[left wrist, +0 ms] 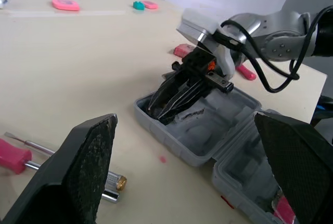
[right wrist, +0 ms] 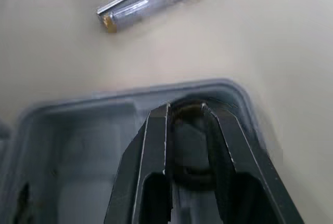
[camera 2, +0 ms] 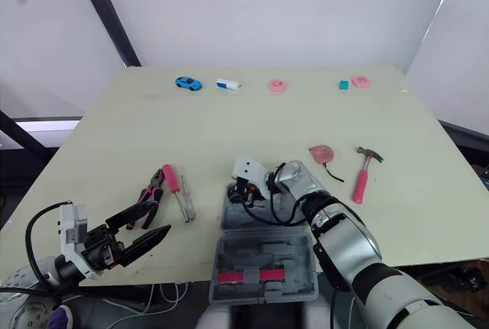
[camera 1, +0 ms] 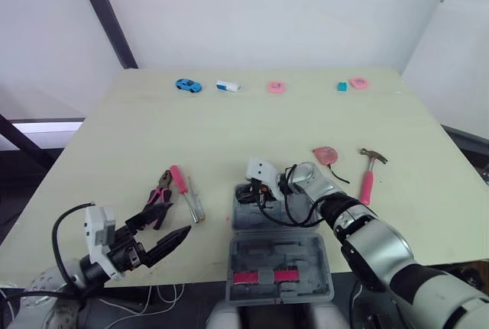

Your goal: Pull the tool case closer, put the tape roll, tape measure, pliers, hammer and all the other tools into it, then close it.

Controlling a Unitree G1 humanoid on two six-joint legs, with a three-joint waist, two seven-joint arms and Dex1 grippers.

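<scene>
The grey tool case [camera 1: 306, 256] lies open at the table's front centre. My right gripper [camera 1: 246, 191] reaches into its far half, at the left corner, shut on a black tape roll [right wrist: 190, 176]. My left gripper [camera 1: 172, 224] hangs open at the front left, just in front of the pink-handled pliers [camera 1: 159, 195]. A pink screwdriver [camera 1: 178, 179] and a clear-handled one [camera 1: 196, 207] lie beside the pliers. Right of the case are the pink tape measure [camera 1: 326, 154] and the pink-handled hammer [camera 1: 369, 176].
Along the far edge sit a blue toy car [camera 1: 187, 85], a white and blue piece [camera 1: 227, 85], a pink ring [camera 1: 276, 87], a teal block [camera 1: 341, 86] and another pink piece [camera 1: 359, 82]. The case's lid half overhangs the table's front edge.
</scene>
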